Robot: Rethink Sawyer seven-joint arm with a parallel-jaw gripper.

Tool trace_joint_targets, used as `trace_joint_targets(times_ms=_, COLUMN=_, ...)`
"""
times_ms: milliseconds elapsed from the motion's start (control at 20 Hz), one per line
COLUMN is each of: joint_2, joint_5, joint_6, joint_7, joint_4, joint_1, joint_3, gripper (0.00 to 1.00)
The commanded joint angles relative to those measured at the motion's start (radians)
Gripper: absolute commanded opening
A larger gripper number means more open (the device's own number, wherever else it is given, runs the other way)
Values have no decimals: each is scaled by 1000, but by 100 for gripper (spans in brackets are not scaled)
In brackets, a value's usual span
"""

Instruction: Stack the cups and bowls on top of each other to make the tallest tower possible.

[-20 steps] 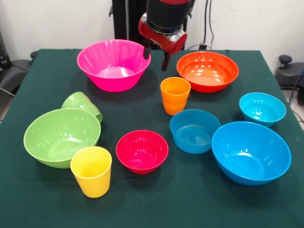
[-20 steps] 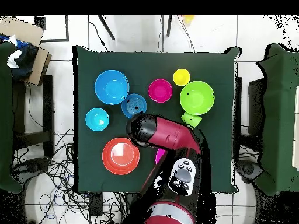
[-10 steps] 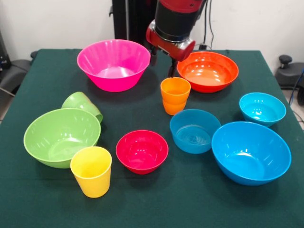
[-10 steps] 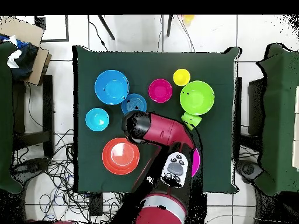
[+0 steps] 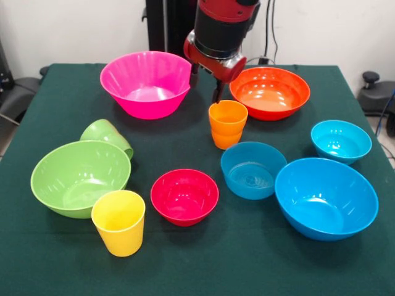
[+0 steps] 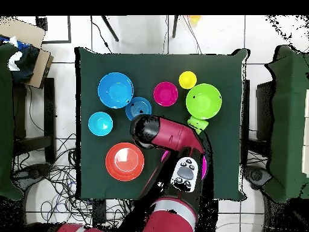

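Observation:
My gripper [image 5: 205, 80] is open and empty. It hangs between the large pink bowl [image 5: 148, 83] and the large orange bowl [image 5: 270, 92], just behind and above the upright orange cup [image 5: 228, 123]. The green cup [image 5: 108, 135] lies on its side against the light green bowl [image 5: 80, 177]. The yellow cup [image 5: 118, 222] stands at the front left. The red bowl [image 5: 184, 196], a small blue bowl [image 5: 253, 169], a small cyan bowl [image 5: 340, 140] and the large blue bowl [image 5: 326, 197] sit apart. In the overhead view the arm [image 6: 163, 134] hides the gripper and the orange cup.
The green table [image 5: 55, 105] carries all the pieces, none stacked. In the overhead view the pink bowl [image 6: 203, 167] is mostly under the arm; the orange bowl [image 6: 124, 161] and the large blue bowl [image 6: 115, 90] show fully. Chairs and cables lie round the table.
The gripper came down and towards the orange cup, then shifted slightly back towards the pink bowl. It stays open. No cup or bowl has moved.

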Motion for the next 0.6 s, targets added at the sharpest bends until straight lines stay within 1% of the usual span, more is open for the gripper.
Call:
trace_joint_targets(times_ms=50, joint_2=44, joint_5=-2, joint_6=58, joint_7=117, joint_4=-70, joint_1=-10, joint_3=56, gripper=100)
trace_joint_targets(times_ms=400, joint_2=38, joint_5=6, joint_6=75, joint_7=126, joint_4=-74, joint_1=-1, joint_3=52, gripper=100)
trace_joint_targets(times_ms=600, joint_2=70, joint_5=12, joint_6=35, joint_7=122, joint_4=-82, joint_1=-15, joint_3=68, gripper=100)
